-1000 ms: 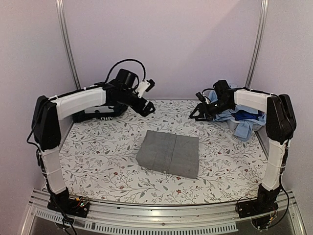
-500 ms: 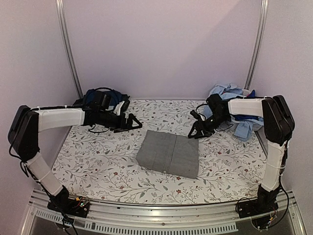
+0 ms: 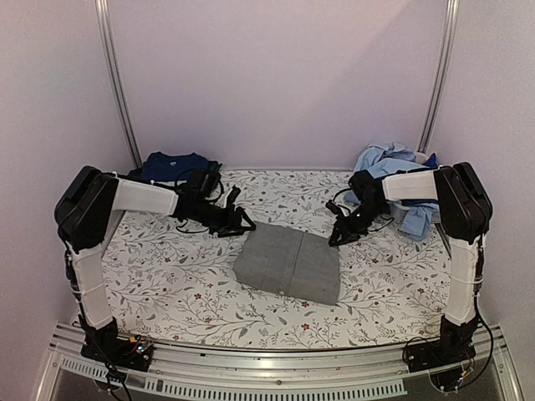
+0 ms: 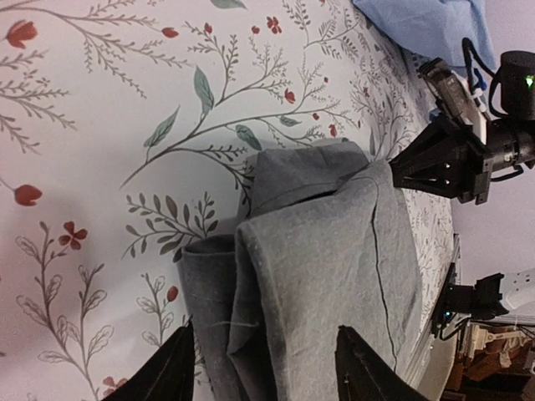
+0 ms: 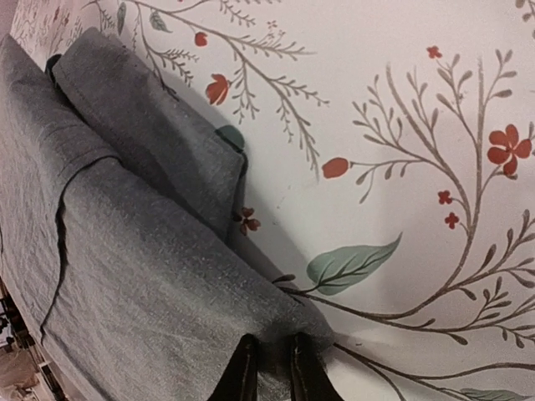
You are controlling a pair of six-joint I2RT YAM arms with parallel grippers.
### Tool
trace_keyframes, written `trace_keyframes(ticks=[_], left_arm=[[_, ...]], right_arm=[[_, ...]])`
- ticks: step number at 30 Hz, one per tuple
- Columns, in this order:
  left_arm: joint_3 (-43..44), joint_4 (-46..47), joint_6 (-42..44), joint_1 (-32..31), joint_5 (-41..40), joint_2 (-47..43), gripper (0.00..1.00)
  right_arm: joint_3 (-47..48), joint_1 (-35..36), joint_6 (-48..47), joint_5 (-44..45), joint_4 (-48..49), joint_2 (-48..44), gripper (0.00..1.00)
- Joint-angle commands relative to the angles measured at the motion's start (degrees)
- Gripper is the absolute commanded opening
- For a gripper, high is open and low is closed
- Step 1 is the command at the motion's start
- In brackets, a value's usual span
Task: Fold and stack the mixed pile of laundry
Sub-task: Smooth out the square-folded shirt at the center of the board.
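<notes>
- A grey folded garment (image 5: 125, 251) fills the left and lower part of the view, lying in layers with a seam line running down its top face.
- It lies on a white sheet (image 5: 401, 125) printed with leafy vines and red flowers.
- The right tool (image 5: 269, 372) shows two dark fingertips (image 5: 244, 372) at the bottom edge, a narrow gap between them, over the garment's near corner.
- Whether they pinch the cloth is unclear.

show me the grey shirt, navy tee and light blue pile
grey shirt (image 3: 288, 263): top view, centre of its upper face
navy tee (image 3: 171, 165): top view, its middle
light blue pile (image 3: 386, 160): top view, upper folds
</notes>
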Motion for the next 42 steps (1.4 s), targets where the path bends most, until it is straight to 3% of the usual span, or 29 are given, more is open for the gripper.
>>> trace_keyframes(ticks=[1, 10, 14, 18, 22, 23, 24, 29, 33, 42], left_arm=[[2.4, 5.1, -1.5, -1.1, 3.6, 2.9, 0.52], [8.4, 8.0, -2.9, -0.4, 2.6, 12.7, 0.06], [10.2, 6.7, -3.5, -0.3, 1.1, 15.7, 0.00], [9.3, 7.0, -3.6, 0.4, -0.4, 12.6, 0.42], [2.4, 10.1, -3.5, 3.8, 3.1, 3.1, 0.72], [0.3, 11.0, -2.5, 4.7, 5.5, 0.2, 0.92], [-2.6, 12.4, -1.5, 5.4, 7.9, -2.6, 0.99], [-15.7, 15.0, 2.0, 6.1, 16.4, -14.5, 1.00], [-26.8, 22.6, -1.6, 5.2, 19.7, -19.9, 1.00], [-35.4, 38.1, -5.0, -1.1, 17.5, -16.9, 0.99]], right_arm=[[2.4, 0.4, 0.0, 4.1, -0.1, 2.1, 0.12], [5.3, 0.3, 0.7, 8.8, -0.1, 5.3, 0.06], [8.8, 0.3, 0.8, 11.2, -2.4, 6.5, 0.09], [12.5, 0.3, 2.0, 10.2, -4.2, 1.8, 0.34], [13.1, 0.6, 5.5, 4.7, -4.3, -3.8, 0.40], [12.6, 0.8, 6.6, 2.7, -3.9, -5.2, 0.40], [11.7, 1.3, 7.2, 1.2, -3.1, -6.2, 0.40], [6.6, 5.5, 10.4, -6.0, 0.0, -11.9, 0.40], [3.1, 9.1, 12.5, -10.4, 3.6, -12.8, 0.40], [-2.7, 11.0, 18.7, -16.2, 15.6, -6.6, 0.39]])
